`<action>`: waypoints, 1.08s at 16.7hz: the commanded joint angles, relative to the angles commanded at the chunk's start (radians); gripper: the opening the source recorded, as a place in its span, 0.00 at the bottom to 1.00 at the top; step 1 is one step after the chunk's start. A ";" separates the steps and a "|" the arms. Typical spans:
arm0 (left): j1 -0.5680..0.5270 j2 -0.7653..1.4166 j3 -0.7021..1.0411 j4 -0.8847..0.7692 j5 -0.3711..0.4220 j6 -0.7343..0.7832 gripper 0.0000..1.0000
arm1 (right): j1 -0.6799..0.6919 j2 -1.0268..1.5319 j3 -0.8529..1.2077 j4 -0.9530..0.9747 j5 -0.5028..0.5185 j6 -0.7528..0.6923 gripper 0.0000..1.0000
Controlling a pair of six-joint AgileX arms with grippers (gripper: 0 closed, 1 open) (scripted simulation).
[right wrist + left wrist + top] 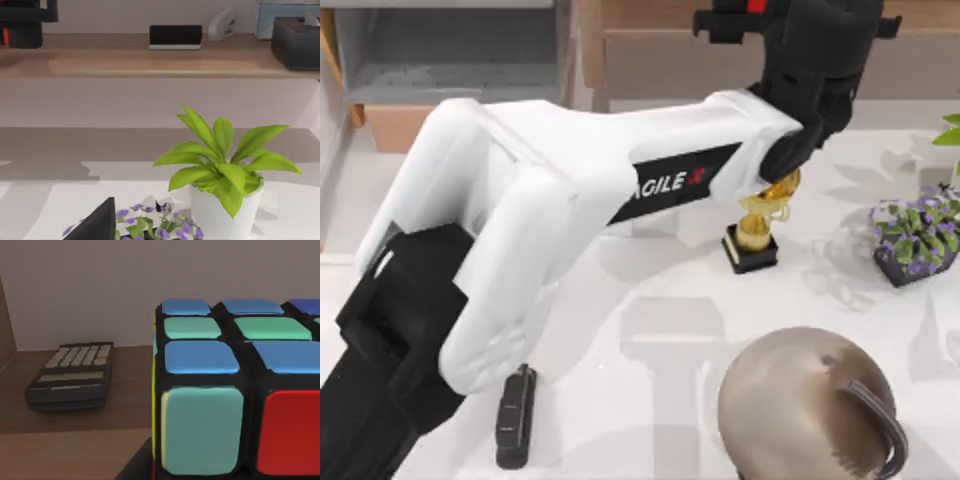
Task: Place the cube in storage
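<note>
The left wrist view shows the cube (235, 390) right up close over a brown wooden shelf (75, 435) near a calculator (70, 375), held in my left gripper, and storage (450, 60) at the tabletop's far left waits.

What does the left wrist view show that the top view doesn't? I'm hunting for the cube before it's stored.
Left wrist view: the black-framed, multicoloured Rubik's cube close up, plus a dark grey calculator lying on the long brown wooden shelf. Top view: the left gripper reaching over that shelf, the grey-lined storage box with tan wooden front, a gold trophy, a purple-flowered pot. Both: the shelf.
</note>
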 joint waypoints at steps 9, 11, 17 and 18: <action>-0.011 -0.265 -0.122 -0.704 0.100 0.020 0.00 | 0.000 0.000 0.000 0.000 0.000 0.000 1.00; 0.018 -0.309 -0.129 -0.901 0.138 0.034 0.00 | 0.000 0.000 0.000 0.000 0.000 0.000 1.00; 0.227 -0.359 -0.031 -1.446 0.278 0.095 0.00 | 0.000 0.000 0.000 0.000 0.000 0.000 1.00; 0.283 -0.353 0.006 -1.520 0.303 0.107 0.00 | 0.000 0.000 0.000 0.000 0.000 0.000 1.00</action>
